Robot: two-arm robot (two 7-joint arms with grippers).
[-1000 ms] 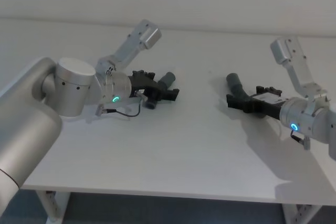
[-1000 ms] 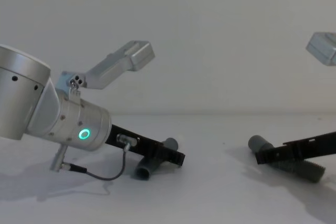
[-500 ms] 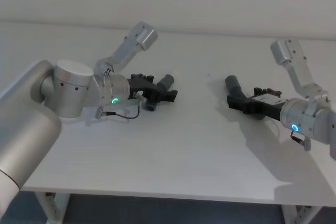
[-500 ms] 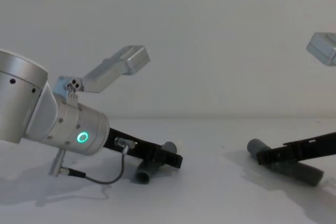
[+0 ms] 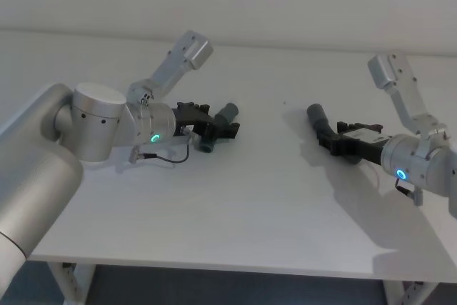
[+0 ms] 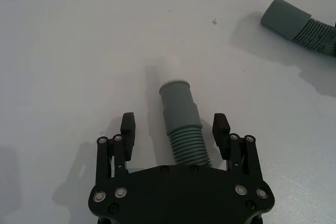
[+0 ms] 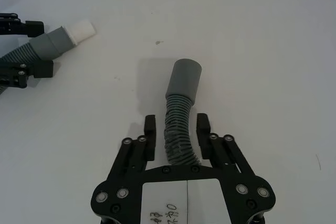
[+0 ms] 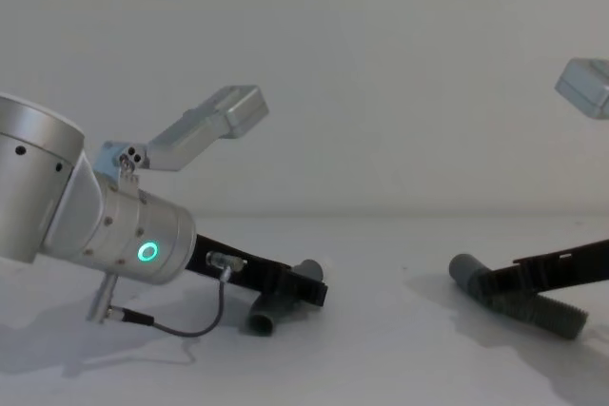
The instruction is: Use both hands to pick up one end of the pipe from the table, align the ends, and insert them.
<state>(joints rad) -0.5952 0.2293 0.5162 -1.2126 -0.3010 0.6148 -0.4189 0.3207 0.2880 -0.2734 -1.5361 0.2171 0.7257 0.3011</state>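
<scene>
Two tools are both sliding back a little since a second ago. The left tool (image 6: pixel 174 125) is leaning low over the bench (image 5: pixel 250 205), wide open around the short pipe (image 6: pixel 179 109) lying there. The right tool (image 7: pixel 176 125) is also leaning low, open around the hose (image 7: pixel 178 121) on the bench.

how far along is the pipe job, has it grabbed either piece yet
Done: each gripper is at its piece. In hand: the left gripper has its jaws open on either side of the short piece, with gaps on both sides. The right gripper straddles the corrugated hose more narrowly, seemingly not clamped. Both pieces lie on the table. To do: close, lift, line the whitish tip up with the cuff, insert.
</scene>
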